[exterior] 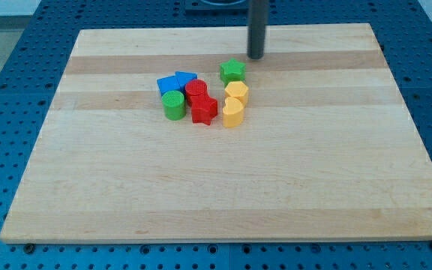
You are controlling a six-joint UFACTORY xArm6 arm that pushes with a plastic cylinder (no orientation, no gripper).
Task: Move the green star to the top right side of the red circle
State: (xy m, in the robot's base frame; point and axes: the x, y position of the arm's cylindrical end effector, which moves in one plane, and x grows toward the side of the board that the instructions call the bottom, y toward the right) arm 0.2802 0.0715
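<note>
Green star (232, 71): intact, matte, lobed outline, flat on the board at roughly 1 o'clock from the red circle (196, 91), slightly apart from it; my tip (256, 56) stands at 1 o'clock of the star, close but not touching, holding nothing, being a plain dark rod. Cluster beside: blue blocks (174, 82), green cylinder (173, 106), red star (204, 110), two yellow blocks (235, 103). Surface: pale banded wooden board (216, 180) on blue perforated table (6, 45).

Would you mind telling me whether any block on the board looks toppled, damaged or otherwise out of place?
Nothing stands out. All the blocks sit flat in one cluster on the wooden board, and none looks damaged. The green star sits at the cluster's upper right, with my tip just above-right of it.
</note>
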